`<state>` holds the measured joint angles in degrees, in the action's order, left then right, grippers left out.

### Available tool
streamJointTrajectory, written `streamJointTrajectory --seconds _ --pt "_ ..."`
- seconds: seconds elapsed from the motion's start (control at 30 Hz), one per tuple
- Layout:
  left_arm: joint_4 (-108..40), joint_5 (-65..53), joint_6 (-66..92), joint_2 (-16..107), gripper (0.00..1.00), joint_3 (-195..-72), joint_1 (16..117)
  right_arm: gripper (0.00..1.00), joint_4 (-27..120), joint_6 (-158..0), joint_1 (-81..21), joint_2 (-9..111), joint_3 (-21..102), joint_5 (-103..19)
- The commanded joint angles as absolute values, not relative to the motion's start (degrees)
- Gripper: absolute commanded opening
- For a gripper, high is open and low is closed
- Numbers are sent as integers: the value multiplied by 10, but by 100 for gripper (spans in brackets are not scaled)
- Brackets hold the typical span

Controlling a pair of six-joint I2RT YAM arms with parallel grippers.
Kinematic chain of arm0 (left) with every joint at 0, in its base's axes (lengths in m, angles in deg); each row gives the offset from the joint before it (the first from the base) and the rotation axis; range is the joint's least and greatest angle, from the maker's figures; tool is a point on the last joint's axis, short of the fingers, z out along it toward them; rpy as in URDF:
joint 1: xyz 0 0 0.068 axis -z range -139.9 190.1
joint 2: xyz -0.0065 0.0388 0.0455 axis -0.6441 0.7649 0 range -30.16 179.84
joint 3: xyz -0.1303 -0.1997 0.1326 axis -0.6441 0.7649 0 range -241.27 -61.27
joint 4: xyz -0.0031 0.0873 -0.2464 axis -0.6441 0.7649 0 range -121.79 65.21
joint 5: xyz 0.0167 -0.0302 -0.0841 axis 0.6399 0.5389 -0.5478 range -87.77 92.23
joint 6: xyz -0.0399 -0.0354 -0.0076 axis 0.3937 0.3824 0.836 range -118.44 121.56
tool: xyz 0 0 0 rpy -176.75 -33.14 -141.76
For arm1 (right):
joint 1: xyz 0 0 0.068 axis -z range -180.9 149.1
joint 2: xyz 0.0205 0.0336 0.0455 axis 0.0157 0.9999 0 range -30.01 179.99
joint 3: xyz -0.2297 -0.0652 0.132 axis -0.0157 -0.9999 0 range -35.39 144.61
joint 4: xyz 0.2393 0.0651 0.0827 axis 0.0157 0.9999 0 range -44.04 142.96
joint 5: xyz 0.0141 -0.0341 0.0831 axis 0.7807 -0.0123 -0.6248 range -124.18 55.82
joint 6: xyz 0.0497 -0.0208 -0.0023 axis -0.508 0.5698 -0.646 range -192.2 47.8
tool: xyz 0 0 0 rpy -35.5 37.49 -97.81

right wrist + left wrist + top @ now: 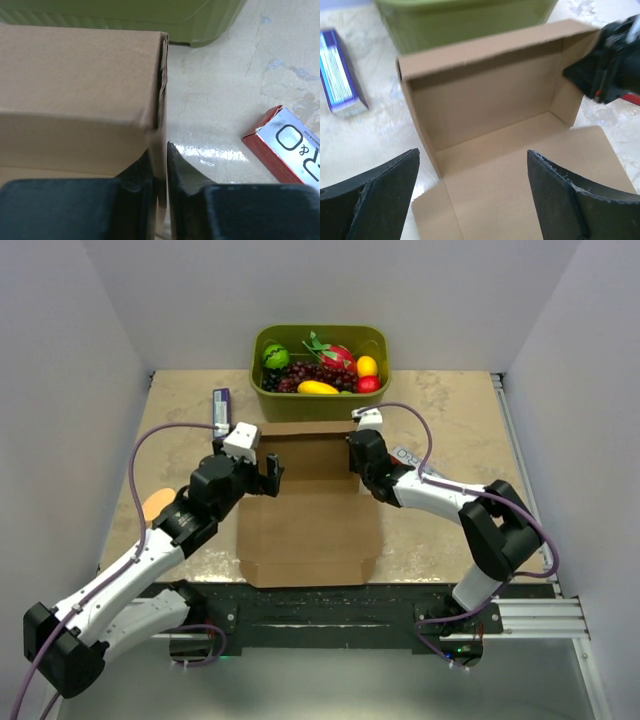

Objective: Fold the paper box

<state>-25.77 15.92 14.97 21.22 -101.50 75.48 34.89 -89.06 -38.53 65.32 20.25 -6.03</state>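
While the right claw (160, 147) pinches the upright right wall of the paper box (310, 500), its fingers clamped on either face of the cardboard, the left claw (270, 475) gapes wide with nothing in it, hanging well above the left wall. The paper box sits in the middle of the table (450, 410), its far half raised into a shallow tray with back and side walls standing, its near half lying flat toward the arms as an unfolded lid. The green tub (320, 358) of fruit stands just behind the back wall, a purple packet (221, 408) lies off to the left, and a red carton (287, 145) lies to the right. The weak point looks to be the left wall: with no grip on it, it may spring outward or sag flat, since only its creases hold it up. The cardboard looks light, so any sideways pull from the right claw would likely drag the whole tray across the table rather than bend a crease, and a push away from the arms would jam the back wall against the green tub. If the left claw comes down askew, a finger could catch the wall's edge and buckle it instead of straddling it; the left fingers do not touch the cardboard now. A hard squeeze on the right could also crumple that wall, and lifting the lid with one side loose risks skewing the fold.
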Motion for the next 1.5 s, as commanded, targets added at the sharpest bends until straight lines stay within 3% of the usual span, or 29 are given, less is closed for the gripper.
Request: streamJointTrajectory --seconds 0.0,0.17,0.27,0.5,0.87,1.0,1.1,1.23,1.47 --pt "-208 87 29 243 94 -1108 755 36 386 -877 -384 658 200 -102" --pt "-151 71 -105 319 94 -1209 756 67 385 -879 -383 623 193 -132" --pt "-157 31 -136 351 94 -1227 757 76 391 -872 -384 590 184 -152" --pt "-175 -2 -153 392 95 -1238 756 81 436 -847 -384 492 139 -206" --pt "-205 109 -89 429 95 -1249 752 84 573 -890 -367 295 125 -227" --pt "-229 75 -32 395 95 -1236 695 81 558 -927 -344 311 162 -253" --pt "-255 -19 -13 365 96 -1212 646 79 535 -932 -338 351 187 -271" --pt "-271 -112 -59 346 96 -1189 654 82 524 -934 -337 388 211 -302" --pt "-260 20 -172 362 95 -1168 770 86 490 -953 -325 398 210 -330"
